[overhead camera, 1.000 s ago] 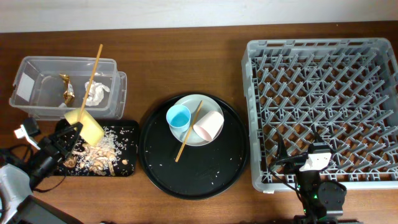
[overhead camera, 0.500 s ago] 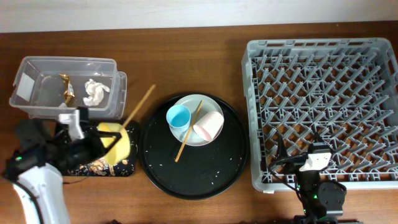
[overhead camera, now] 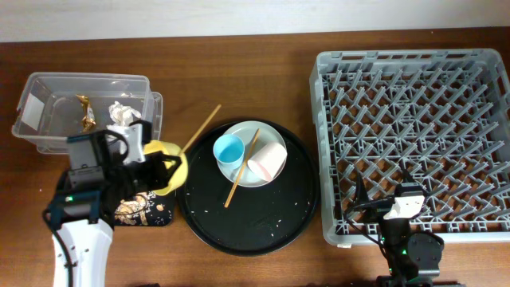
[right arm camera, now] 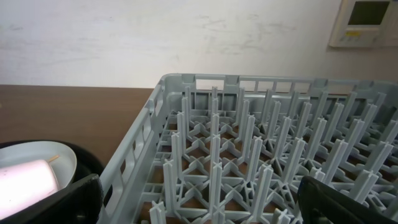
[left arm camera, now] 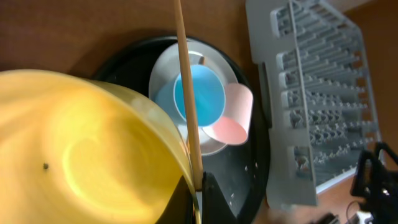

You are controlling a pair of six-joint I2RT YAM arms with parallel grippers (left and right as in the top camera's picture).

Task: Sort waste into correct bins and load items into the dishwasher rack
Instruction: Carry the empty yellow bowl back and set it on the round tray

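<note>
My left gripper [overhead camera: 169,171] is shut on the rim of the small yellow bowl [overhead camera: 162,151], pinning a wooden chopstick [overhead camera: 201,127] against it. It holds them above the round black tray's left edge. In the left wrist view the bowl [left arm camera: 81,143], the chopstick [left arm camera: 186,81] and the jaws [left arm camera: 199,193] fill the left side. The grey-green plate [overhead camera: 253,134] carries the light blue cup [overhead camera: 229,149], the white cup with pink inside [overhead camera: 267,161] and a second chopstick [overhead camera: 241,169]. My right gripper [right arm camera: 199,202] is open over the front edge of the dishwasher rack [overhead camera: 414,104].
The clear tub [overhead camera: 56,119] holds the gold wrapper [overhead camera: 84,112] and the white tissue [overhead camera: 119,113]. The shallow black tray [overhead camera: 163,214] with food scraps [overhead camera: 135,206] lies partly under my left arm. The large round black tray [overhead camera: 263,215] sits at centre.
My left arm has swung from over the shallow black tray to the right, carrying the yellow bowl and chopstick toward the round tray. The right arm has not moved.
</note>
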